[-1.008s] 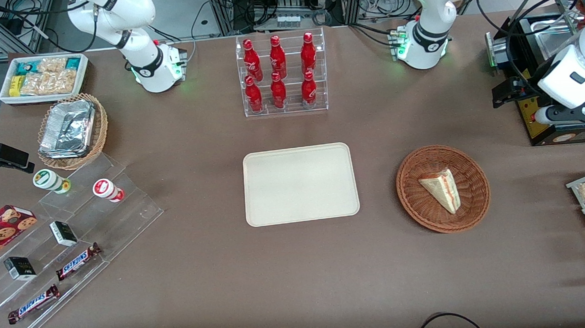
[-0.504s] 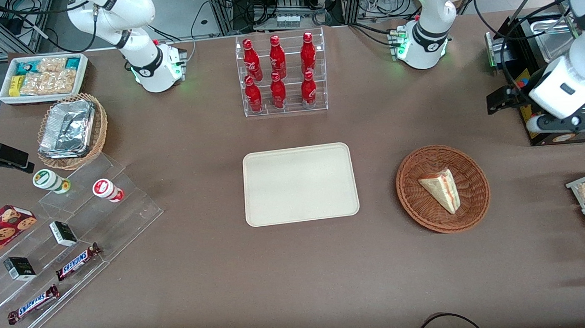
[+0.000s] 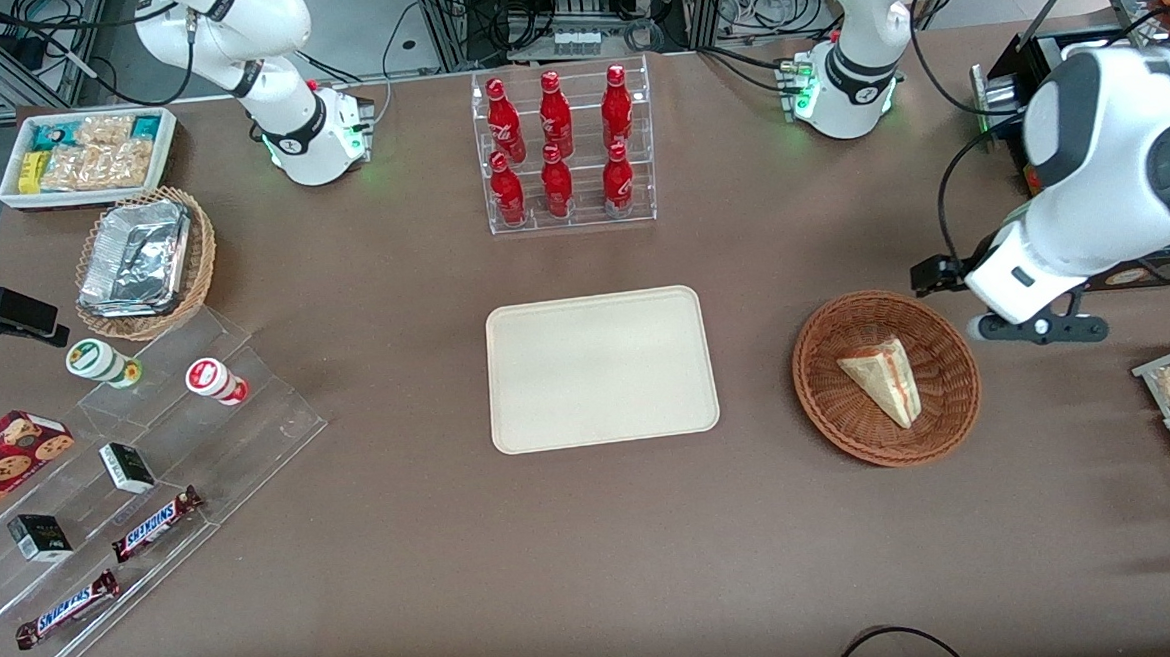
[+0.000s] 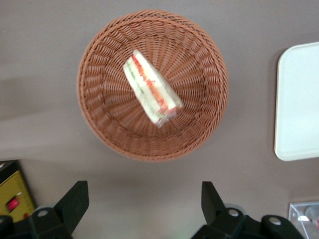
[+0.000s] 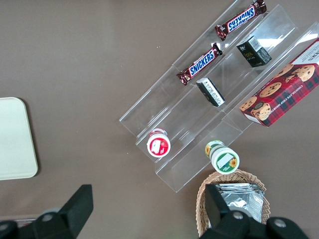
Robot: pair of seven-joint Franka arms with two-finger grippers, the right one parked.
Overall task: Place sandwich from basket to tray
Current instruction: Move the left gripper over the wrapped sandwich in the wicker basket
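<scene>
A clear acrylic stepped display rack (image 5: pixel 219 94) sits on the brown counter (image 5: pixel 84 59). On its steps lie two brown Snickers bars (image 5: pixel 201 63), two small black boxes (image 5: pixel 253 51), a red tartan cookie box (image 5: pixel 284 89), a red-lidded cup (image 5: pixel 158 144) and a green-lidded cup (image 5: pixel 223 157). Just beside the rack, a tan wicker basket (image 5: pixel 205 191) holds silver foil containers (image 5: pixel 237 196). A corner of the cream rectangular plastic tray (image 5: pixel 15 139) lies well apart.
</scene>
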